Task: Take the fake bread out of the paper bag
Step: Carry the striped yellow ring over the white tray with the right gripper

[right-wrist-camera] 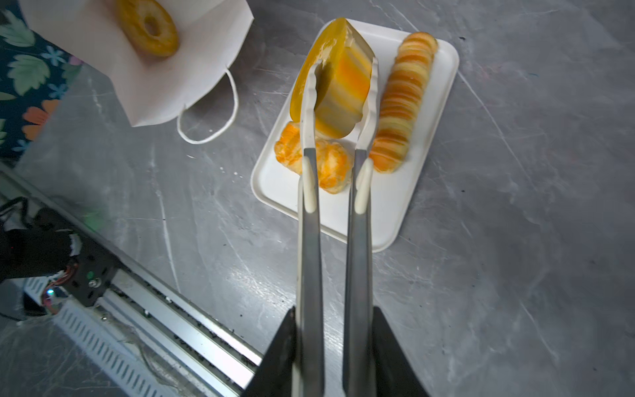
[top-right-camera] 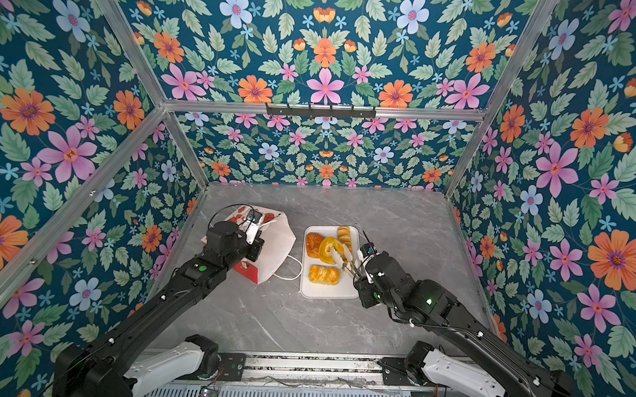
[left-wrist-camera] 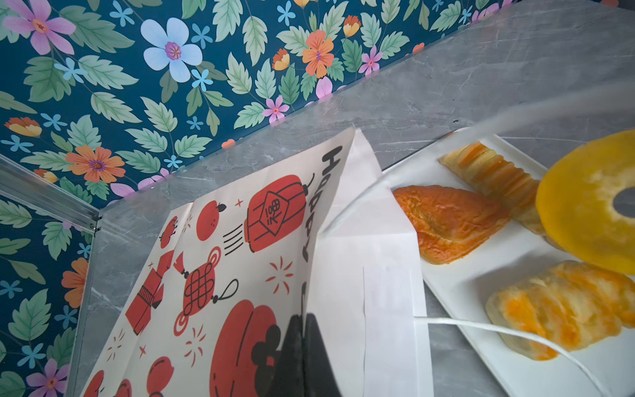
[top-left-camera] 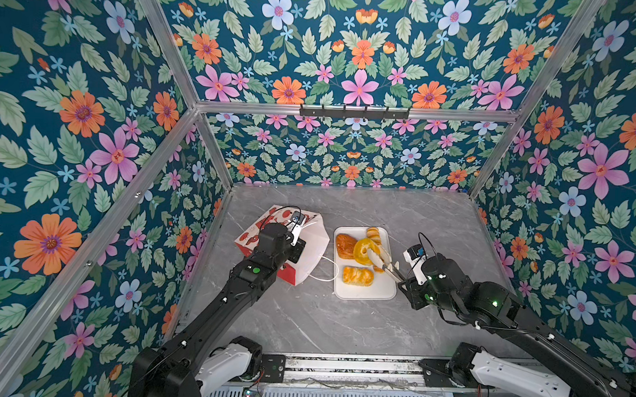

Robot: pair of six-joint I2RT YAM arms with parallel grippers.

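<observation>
Right claw (right-wrist-camera: 335,350): pressed together on the handles of the tongs (right-wrist-camera: 311,257); my two black fingers bracket both steel arms.
Tongs: they extend straight out from my right claw; the white tips pinch a ring (right-wrist-camera: 343,92).
Ring: yellow and glossy, held on edge between the tong tips, one tip on each flat side. It sits at the far end of the tongs, well apart from my right claw itself.
Ring position: over the tray (top-left-camera: 364,292), between the bun (top-left-camera: 344,245) and the long roll (top-left-camera: 374,235) in both top views. I cannot tell whether it touches the tray.
Tray: white, on the table (top-left-camera: 305,315) just beside the bag (top-left-camera: 307,250). It carries the bun, the long roll and the striped roll (top-left-camera: 357,275).
Striped roll: lies under the tong arms, nearest my right claw.
Left claw (left-wrist-camera: 302,354): pressed together, pinching the rim of the bag, printed paper on one side and white lining on the other.
Bag: lies on its side on the table, mouth turned toward the tray; one cord handle (right-wrist-camera: 209,113) trails onto the table.
Second ring (right-wrist-camera: 147,29): inside the bag on the white lining, seen through the mouth in the right wrist view, well apart from the tong tips.
</observation>
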